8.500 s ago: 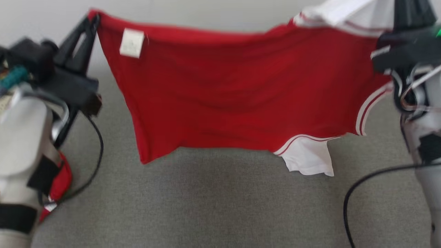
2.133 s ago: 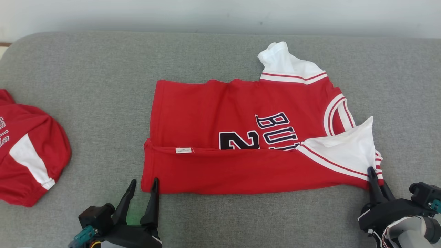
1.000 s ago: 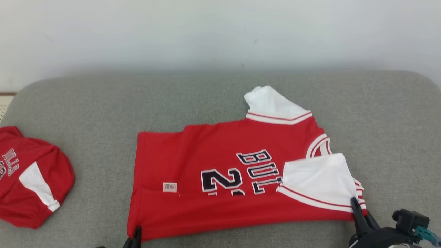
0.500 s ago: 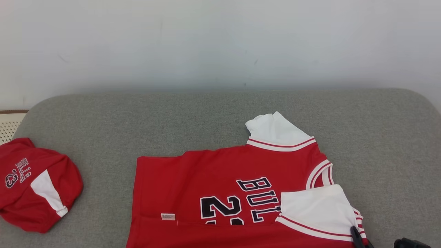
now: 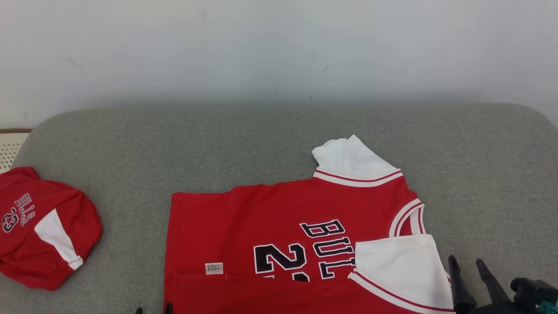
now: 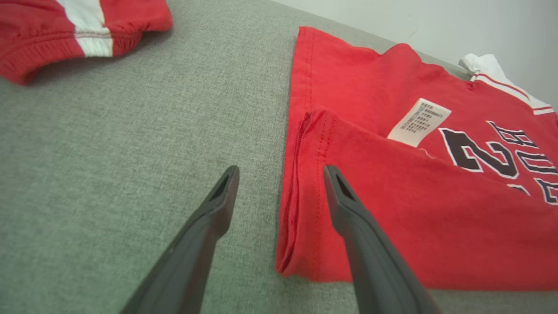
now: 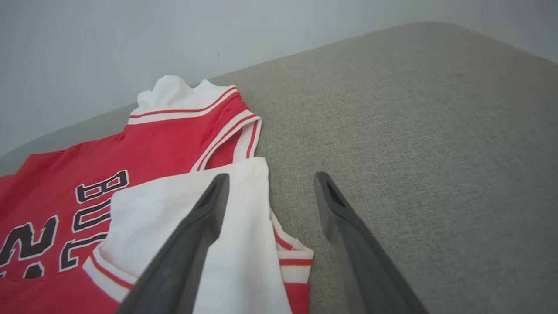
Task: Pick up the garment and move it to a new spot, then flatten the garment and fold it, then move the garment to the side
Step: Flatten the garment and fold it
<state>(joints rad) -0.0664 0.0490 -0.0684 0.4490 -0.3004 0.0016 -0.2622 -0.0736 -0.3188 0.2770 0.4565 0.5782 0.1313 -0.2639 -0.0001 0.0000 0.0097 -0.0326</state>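
Observation:
The garment [image 5: 244, 226] is a red jersey with white sleeves and dark lettering, lying flat on the grey cushion with its near long edge folded over itself. A white label [image 6: 419, 122] shows at the fold. My left gripper [image 6: 279, 183] is open above the folded near-left corner [image 6: 301, 244], one finger over the cloth, one over the cushion; its fingertips [image 5: 165, 308] peek in at the head view's bottom edge. My right gripper [image 5: 467, 262] [image 7: 269, 183] is open at the near-right corner beside the folded white sleeve [image 7: 183, 218], holding nothing.
A second red and white garment [image 5: 39, 235] [image 6: 65, 30] lies bunched at the cushion's left end. The grey cushion [image 5: 218, 144] runs back to a pale wall [image 5: 279, 48], with bare fabric behind and to the right of the jersey [image 7: 414, 144].
Both grippers have opened and let go of the jersey's near corners, which now lie on the cushion. The head camera has tilted, shifting the whole picture.

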